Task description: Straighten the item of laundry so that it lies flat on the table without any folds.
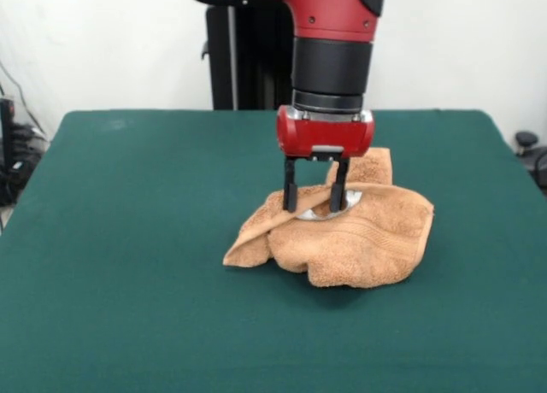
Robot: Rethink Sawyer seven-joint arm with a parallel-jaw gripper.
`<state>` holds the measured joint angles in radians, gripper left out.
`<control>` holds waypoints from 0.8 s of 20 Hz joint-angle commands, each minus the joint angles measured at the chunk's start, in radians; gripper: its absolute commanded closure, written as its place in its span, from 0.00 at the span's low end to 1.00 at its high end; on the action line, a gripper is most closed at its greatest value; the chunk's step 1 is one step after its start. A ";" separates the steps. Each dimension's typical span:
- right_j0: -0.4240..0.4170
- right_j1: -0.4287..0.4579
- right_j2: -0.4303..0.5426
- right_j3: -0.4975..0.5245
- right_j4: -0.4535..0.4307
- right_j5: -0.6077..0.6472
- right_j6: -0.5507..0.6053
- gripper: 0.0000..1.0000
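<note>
Felt of a dark green colour covers the bench (128,265), which fills most of the front view and runs from the near edge back to a straight far edge below a plain white wall (102,43). The top has rounded far corners and carries a few faint pale smudges near its far left side. Behind it, at the middle of the far side, stands the black pedestal (244,55) of the robot. Dark cables (17,145) and gear crowd the floor past the left edge, and a small black object (528,145) shows past the right edge.

The towel (359,239), orange-tan terry, lies crumpled a little right of the bench's centre. It is bunched into thick folds, with one corner trailing toward the front left and another flap standing up at the back. Woven bands run across its front face, and a curved white-grey piece (342,207) shows on top.

The red and black arm (333,60) comes down at a tilt over the towel. Its hand (315,201) has two black fingers (290,188) set apart, their tips down at the top folds, one at the left end of the white-grey piece and the other in front of it, with no cloth pinched between them.
</note>
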<state>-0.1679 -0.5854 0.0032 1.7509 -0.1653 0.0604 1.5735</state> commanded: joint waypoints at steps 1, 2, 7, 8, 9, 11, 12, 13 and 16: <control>0.027 0.002 0.071 0.085 -0.026 -0.001 0.148 0.00; 0.026 0.001 0.071 0.087 -0.026 0.001 0.147 0.00; 0.029 -0.005 0.066 0.089 -0.028 -0.006 0.149 0.00; 0.034 -0.008 0.060 0.087 -0.034 -0.012 0.146 0.00; 0.049 -0.008 0.043 0.079 -0.042 -0.017 0.140 0.00; 0.057 -0.009 0.032 0.080 -0.041 -0.030 0.147 0.00; 0.060 -0.010 0.027 0.082 -0.041 -0.034 0.150 0.00; 0.059 -0.012 0.028 0.082 -0.039 -0.028 0.150 0.00; 0.050 -0.020 0.038 0.091 -0.040 -0.020 0.146 0.00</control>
<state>-0.1499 -0.5921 -0.0009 1.7512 -0.1655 0.0606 1.5735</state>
